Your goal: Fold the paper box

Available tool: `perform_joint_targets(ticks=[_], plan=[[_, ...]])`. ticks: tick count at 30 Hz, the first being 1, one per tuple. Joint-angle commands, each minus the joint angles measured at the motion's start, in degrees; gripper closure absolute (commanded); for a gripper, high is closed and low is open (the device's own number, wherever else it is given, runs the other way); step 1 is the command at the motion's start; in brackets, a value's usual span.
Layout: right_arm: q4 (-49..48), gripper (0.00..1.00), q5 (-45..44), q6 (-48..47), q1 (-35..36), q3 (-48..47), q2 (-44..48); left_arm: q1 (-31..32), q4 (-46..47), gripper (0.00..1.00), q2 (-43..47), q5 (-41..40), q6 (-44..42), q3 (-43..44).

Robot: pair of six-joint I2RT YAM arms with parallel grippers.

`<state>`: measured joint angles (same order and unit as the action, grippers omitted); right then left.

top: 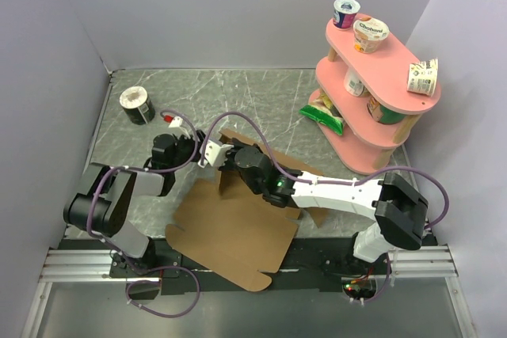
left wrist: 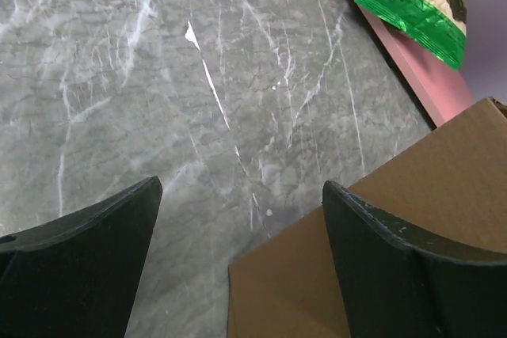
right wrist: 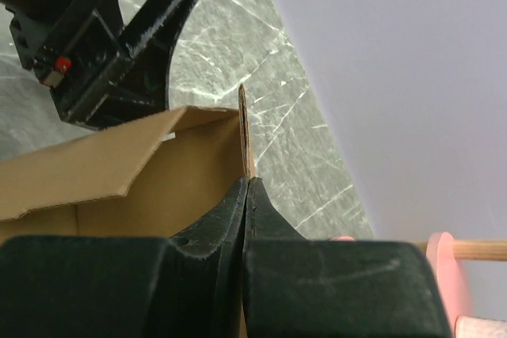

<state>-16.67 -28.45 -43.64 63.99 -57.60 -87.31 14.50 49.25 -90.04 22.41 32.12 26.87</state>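
The paper box (top: 230,231) is partly folded brown cardboard standing with its walls up at the table's near middle, with a far flap (right wrist: 158,187) raised upright. My right gripper (top: 228,165) is shut on that flap's thin edge (right wrist: 244,128), its fingertips (right wrist: 248,181) pinched together around the cardboard. Just left of it is my left gripper (top: 214,150), open, its fingers (left wrist: 95,243) spread wide above the marble. A corner of the cardboard (left wrist: 301,275) reaches between them, close to the right finger; I cannot tell if it touches. In the right wrist view the left gripper (right wrist: 119,45) hovers beyond the flap.
A pink three-tier shelf (top: 372,77) with yoghurt cups stands at the back right, and a green chip bag (top: 321,114) lies on its lowest tier. A dark round tub (top: 137,105) sits at the back left. Grey walls close in the table on three sides.
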Motion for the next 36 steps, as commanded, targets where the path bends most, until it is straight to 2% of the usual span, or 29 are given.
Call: perform_joint_targets(ticks=[1, 5, 15, 23, 28, 36], plan=[[-2.8, 1.0, 1.2, 2.4, 0.2, -0.1, -0.3, 2.6, 2.6, 0.09, 1.7, -2.0, -1.0, -2.3], [-2.3, 1.0, 0.8, 2.9, 0.1, -0.2, -0.5, 3.0, 6.9, 0.07, 3.4, -3.5, -2.1, -5.9], [-7.4, 1.0, 0.2, 2.5, 0.2, 4.9, 1.4, 3.0, 23.2, 0.04, 3.4, 2.7, -1.6, -13.5], [-13.7, 1.0, 1.0, 0.0, 0.6, 10.1, 4.5, 3.0, 33.5, 0.04, 0.1, 8.3, 1.5, -16.5], [-14.2, 1.0, 2.7, 0.4, 0.7, 11.5, 5.2, 3.0, 41.4, 0.03, -2.0, 11.0, 4.2, -18.1], [-13.1, 1.0, 3.6, 2.2, 0.5, 12.7, 5.7, 3.1, 47.2, 0.02, -4.4, 14.4, 5.7, -18.3]])
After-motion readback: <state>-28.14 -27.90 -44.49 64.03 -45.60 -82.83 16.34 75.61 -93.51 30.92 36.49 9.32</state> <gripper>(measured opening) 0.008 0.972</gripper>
